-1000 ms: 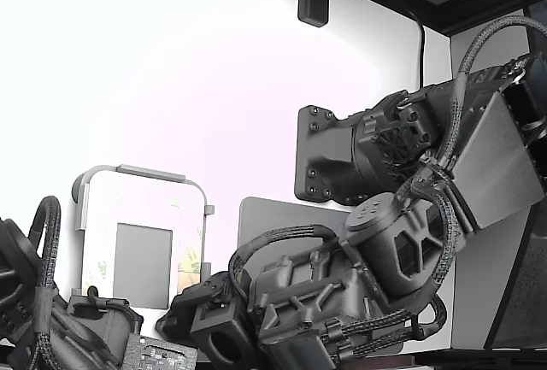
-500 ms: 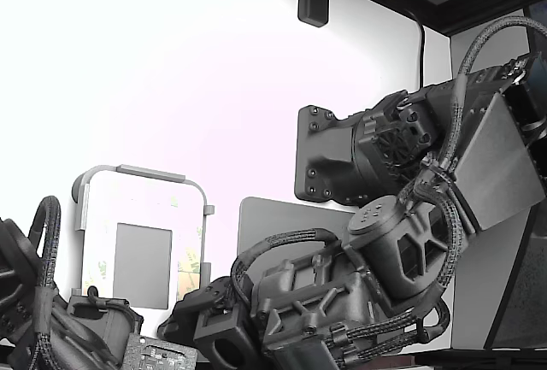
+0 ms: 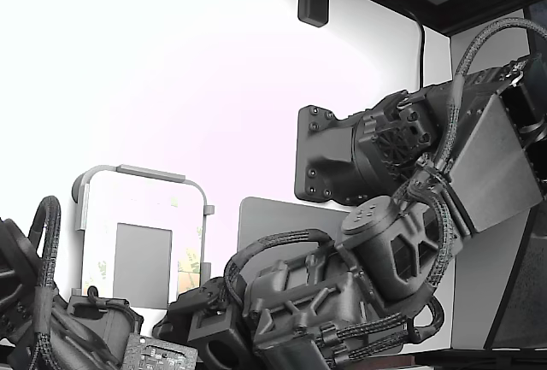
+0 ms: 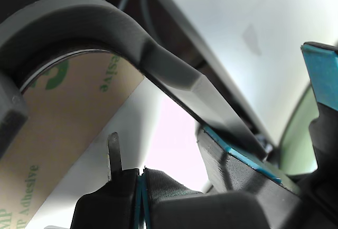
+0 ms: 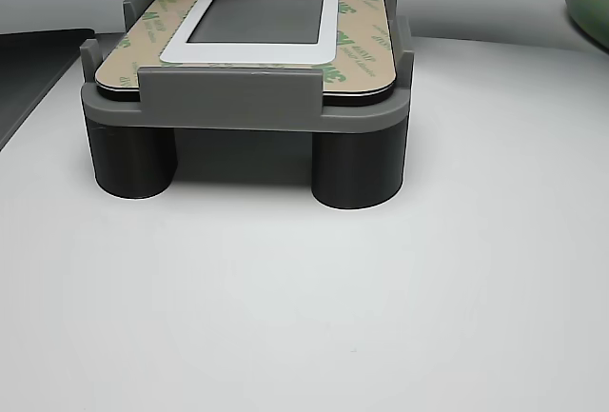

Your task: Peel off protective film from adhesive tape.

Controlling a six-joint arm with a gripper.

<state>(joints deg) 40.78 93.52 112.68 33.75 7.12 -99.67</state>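
The other view is the only clean look: a grey fixture [image 5: 245, 107] on two round legs stands on the white tabletop [image 5: 304, 307], holding a white rounded panel [image 5: 249, 50] with a small grey square [image 5: 257, 17] in the middle. The tan protective film [image 5: 366, 46] with green print lies along the panel's edges, still stuck down over the adhesive tape.

The exterior view shows the same fixture from above, but the black arm [image 3: 342, 293] and its braided cables block the lower part.

The wrist view is jammed right against the fixture rim, with the liner reading "Adhesive" in green. The gripper [image 4: 141, 179] has its jaws pressed together, with only a thin teal line between them; can't tell if they've pinched any film.
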